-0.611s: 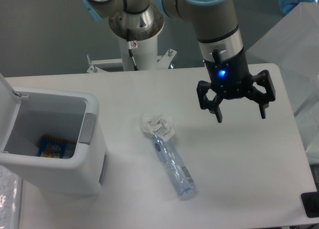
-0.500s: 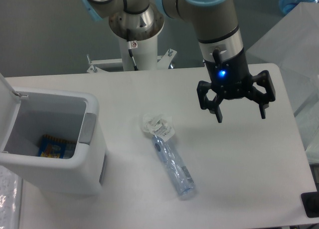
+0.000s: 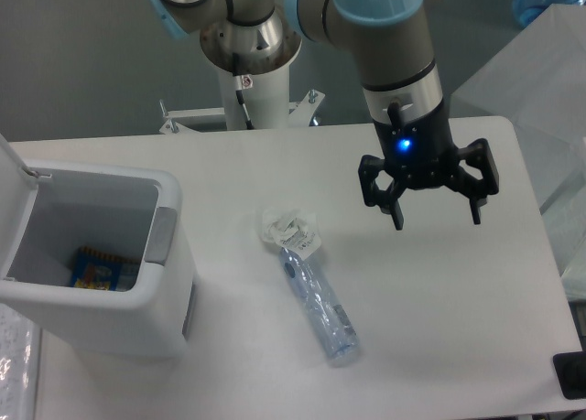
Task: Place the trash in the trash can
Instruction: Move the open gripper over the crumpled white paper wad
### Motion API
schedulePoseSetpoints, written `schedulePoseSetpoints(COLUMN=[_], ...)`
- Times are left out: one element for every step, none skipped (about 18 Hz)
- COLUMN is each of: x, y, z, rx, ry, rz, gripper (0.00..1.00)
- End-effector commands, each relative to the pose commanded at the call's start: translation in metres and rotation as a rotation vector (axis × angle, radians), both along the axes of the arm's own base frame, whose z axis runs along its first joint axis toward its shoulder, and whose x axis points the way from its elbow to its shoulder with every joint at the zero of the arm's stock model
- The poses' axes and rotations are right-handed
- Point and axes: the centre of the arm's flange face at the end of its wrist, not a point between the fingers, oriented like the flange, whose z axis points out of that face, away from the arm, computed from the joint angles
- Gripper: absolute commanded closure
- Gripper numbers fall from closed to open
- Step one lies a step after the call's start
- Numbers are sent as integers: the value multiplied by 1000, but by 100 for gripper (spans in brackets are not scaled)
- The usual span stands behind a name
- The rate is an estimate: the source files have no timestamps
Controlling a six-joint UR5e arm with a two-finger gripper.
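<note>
- Trash can (image 3: 137, 296): white boxy bin, far left of table (image 3: 439, 328), near front edge. Hinged lid (image 3: 14, 177) stands up at bin's left, so mouth is open upward; prob. left that way so items can drop straight in. Grey panel (image 3: 161, 235) on side facing the trash.
- Inside bin: one colourful printed item (image 3: 96, 269) on the floor, blue/yellow; type unclear.
- Wrapper (image 3: 291, 230): small crumpled white piece w/ printed label, flat on table approx. mid-table, right of bin and apart from it.
- Bottle (image 3: 319, 301): crushed clear bluish plastic, lying on its side, long axis running diagonally from just below wrapper toward front right. Upper end touches or nearly touches wrapper; cannot tell which. Both pieces outside the bin, so task not begun for either.
- Gripper (image 3: 430, 214): two fingers pointing down, spread wide, nothing between them. Blue indicator light on body. Hangs above table w/ a shadow below, so judged clear of surface.
- Trash rel. to jaws: wrapper lies left of gripper, at about same depth, not between fingers; bottle lies left and nearer front edge, well apart. Neither under the jaws.
- Judgement: next move needs travel left + descent; wrapper is nearer pick. Bottle's diagonal lie would prob. need wrist turn to span its narrow width.
</note>
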Motion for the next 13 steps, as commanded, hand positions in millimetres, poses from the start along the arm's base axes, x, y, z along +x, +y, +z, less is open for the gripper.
schedulePoseSetpoints(x=[4, 5, 7, 11, 15, 21, 27, 31, 36, 40, 45, 48, 52], y=[0, 0, -1, -3, -6, -9, -13, -16, -19, -22, -24, -26, -29], z=[-9, -15, -26, -38, -46, -56, -64, -72, -81, -92, -100, -105, -108], rx=[-1, 5, -1, -6, -14, -23, -27, -34, -46, -57, -68, -75, -81], ry=[-7, -3, -10, -20, -32, -50, -67, -82, -98, -116, -129, -138, -143], rz=[-7, -3, -4, -3, 0, 4, 11, 17, 17, 17, 14, 13, 9], gripper=[0, 0, 0, 0, 0, 0, 0, 0, 0, 0, 0, 0, 0])
